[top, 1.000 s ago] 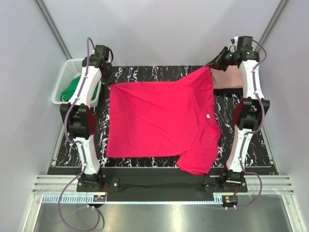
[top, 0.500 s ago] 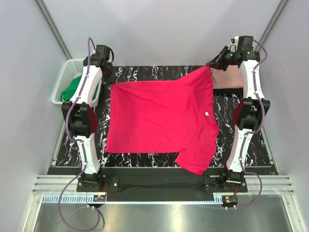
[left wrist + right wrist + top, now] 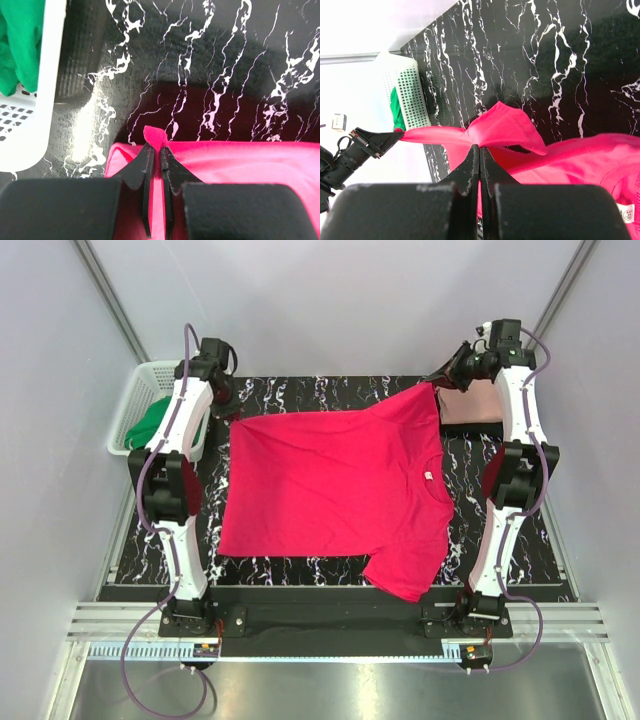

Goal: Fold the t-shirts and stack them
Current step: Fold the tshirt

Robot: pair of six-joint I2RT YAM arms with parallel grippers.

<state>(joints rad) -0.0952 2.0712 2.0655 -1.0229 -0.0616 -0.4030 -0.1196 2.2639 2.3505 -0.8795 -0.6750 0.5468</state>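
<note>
— What have the left fingers got?

— They are pinched shut on the far hem corner of the crimson shirt. A small tab of cloth pokes out past their tips. The right fingers are closed the same way on the far sleeve, with a fold of it standing just beyond them.

— And the shirt itself?

— Its far edge runs between the two pairs of fingers. From there it lies spread on the worktop toward the arm bases. The other sleeve reaches the near edge on the right fingers' side.

— Anything changed from a second ago?

— A little. The near hem has crept away from the arm bases, and the near sleeve has drawn in and looks narrower than it was. Both grips are as they were, and the arms have barely shifted.

— The other shirt?

— The salmon shirt lies on the worktop just beside the right fingers, on their outer side, where it lay before.

— And on the left fingers' outer side?

— A white basket with a green cloth in it. It is near them but apart from the crimson shirt.
</note>
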